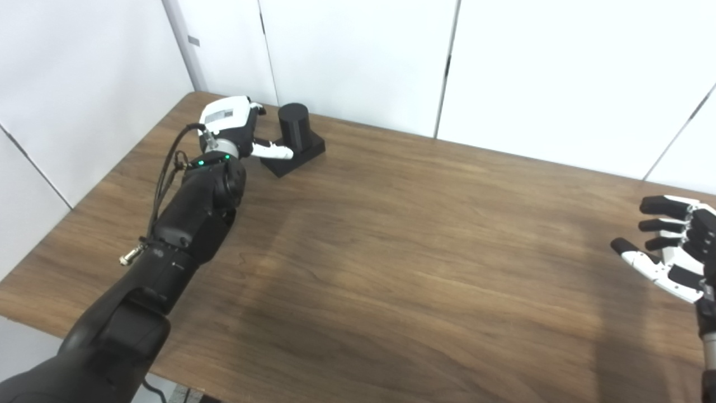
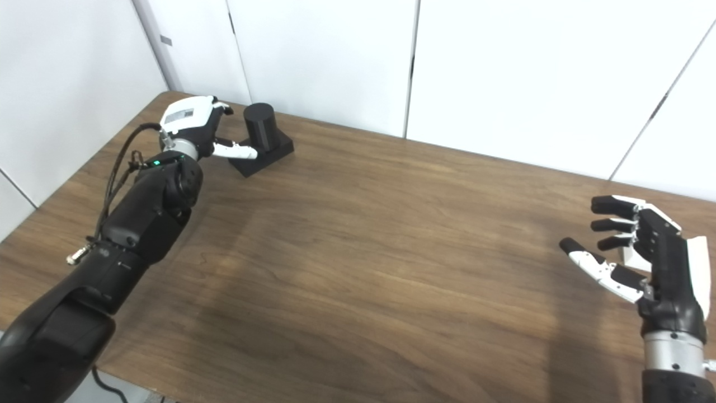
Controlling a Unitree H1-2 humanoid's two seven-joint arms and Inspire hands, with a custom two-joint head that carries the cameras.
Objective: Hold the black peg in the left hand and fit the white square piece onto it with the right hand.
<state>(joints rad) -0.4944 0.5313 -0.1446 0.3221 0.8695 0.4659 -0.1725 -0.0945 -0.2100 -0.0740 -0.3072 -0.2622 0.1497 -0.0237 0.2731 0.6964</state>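
The black peg (image 1: pixel 293 126), a short cylinder on a square black base, stands on the wooden table (image 1: pixel 391 235) near its far left corner. My left hand (image 1: pixel 232 126) is right beside it on the left, open. Its thumb reaches along the front of the base and the fingers sit just left of the cylinder, not closed on it. At the table's right edge my right hand (image 2: pixel 643 252) hovers open, fingers spread and pointing left. A small white shape (image 2: pixel 629 258) shows behind its fingers, perhaps the white square piece; it is mostly hidden.
White wall panels (image 1: pixel 363 56) rise right behind the table's far edge, close to the peg. The table's left edge runs near my left forearm (image 1: pixel 190 218).
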